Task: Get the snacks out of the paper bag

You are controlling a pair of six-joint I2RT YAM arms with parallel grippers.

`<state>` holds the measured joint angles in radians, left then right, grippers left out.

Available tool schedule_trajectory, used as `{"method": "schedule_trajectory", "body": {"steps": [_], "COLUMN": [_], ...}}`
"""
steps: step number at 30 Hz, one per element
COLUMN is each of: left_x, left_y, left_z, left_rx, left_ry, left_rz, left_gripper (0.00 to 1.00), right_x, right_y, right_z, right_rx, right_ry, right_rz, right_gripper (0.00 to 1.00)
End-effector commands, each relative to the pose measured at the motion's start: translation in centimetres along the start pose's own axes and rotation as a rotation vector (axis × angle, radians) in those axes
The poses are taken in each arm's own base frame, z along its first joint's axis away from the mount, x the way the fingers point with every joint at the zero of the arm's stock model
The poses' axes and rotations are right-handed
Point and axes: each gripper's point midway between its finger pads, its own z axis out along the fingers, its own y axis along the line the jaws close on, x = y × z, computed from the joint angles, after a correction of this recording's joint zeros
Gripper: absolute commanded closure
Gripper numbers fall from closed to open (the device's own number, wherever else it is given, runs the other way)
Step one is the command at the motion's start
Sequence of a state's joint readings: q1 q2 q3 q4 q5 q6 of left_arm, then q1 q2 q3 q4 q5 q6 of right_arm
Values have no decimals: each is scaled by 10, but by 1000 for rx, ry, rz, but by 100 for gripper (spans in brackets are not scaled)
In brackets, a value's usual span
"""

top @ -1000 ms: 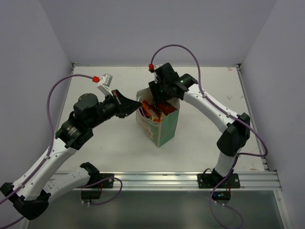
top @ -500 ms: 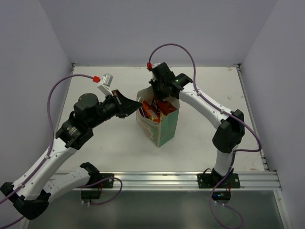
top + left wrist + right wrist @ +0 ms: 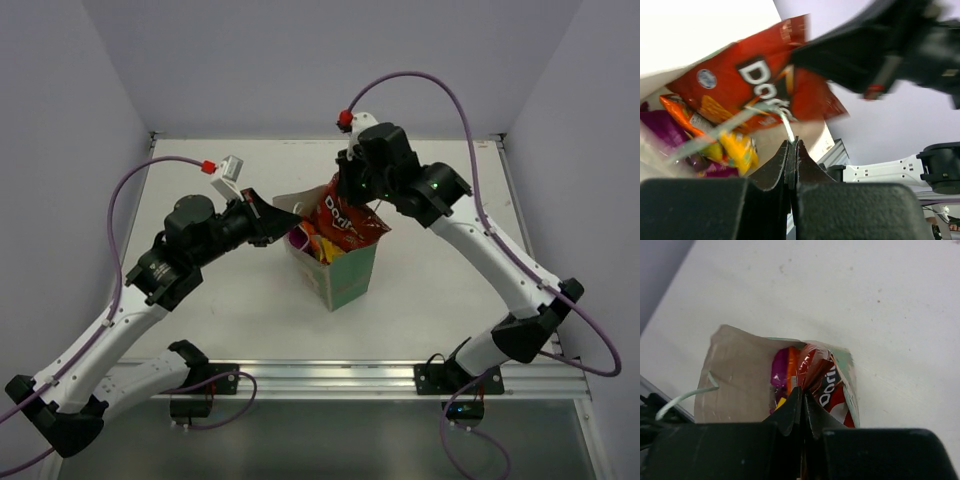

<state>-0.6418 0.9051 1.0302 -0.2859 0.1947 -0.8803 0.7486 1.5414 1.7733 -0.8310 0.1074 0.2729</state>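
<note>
Red packet (image 3: 340, 222) is pinched at its top by the right end effector (image 3: 345, 200) and held mostly clear of the paper bag (image 3: 350, 275), lower end at the mouth. Left end effector (image 3: 791, 145) is pressed together on the string handle (image 3: 765, 107), seemingly so the bag is kept upright on the bench (image 3: 220, 290). Purple packet (image 3: 665, 130), orange packet (image 3: 677, 107) and yellow packet (image 3: 740, 150) lie inside. The bag's rim could be snagged.

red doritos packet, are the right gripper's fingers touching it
Touching. In the right wrist view the right gripper is pinched shut on the crumpled top edge of the red Doritos packet.
</note>
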Motion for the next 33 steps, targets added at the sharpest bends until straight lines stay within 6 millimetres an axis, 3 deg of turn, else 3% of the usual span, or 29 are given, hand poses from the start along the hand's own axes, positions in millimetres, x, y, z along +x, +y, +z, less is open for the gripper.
{"method": "schedule_trajectory", "body": {"steps": [1, 6, 11, 18, 22, 24, 28, 33], "left_x": [-8, -9, -9, -16, -30, -38, -62, -77], "left_y": [-7, -8, -9, -27, -31, -27, -20, -8], "left_z": [3, 3, 0, -1, -12, -19, -40, -74], "left_rx": [30, 35, 37, 111, 85, 38, -68, -166], "left_ry": [-38, -44, -46, -53, -108, -144, -252, -356], "left_rz": [0, 1, 2, 13, 36, 36, 31, 16], "left_gripper": [100, 100, 100, 100, 100, 100, 100, 100], "right_x": [-52, -66, -96, -107, -135, -152, -166, -184], "right_y": [21, 27, 34, 39, 38, 31, 8, -17], "right_z": [-61, -74, -102, -90, -119, -137, -151, -185], "right_rx": [-112, -143, -176, -173, -178, -158, -77, 14], "right_ry": [-167, -178, -255, -248, -359, -419, -500, -627], "right_rz": [38, 20, 21, 44, 37, 37, 39, 24], "right_gripper": [100, 100, 100, 100, 100, 100, 100, 100]}}
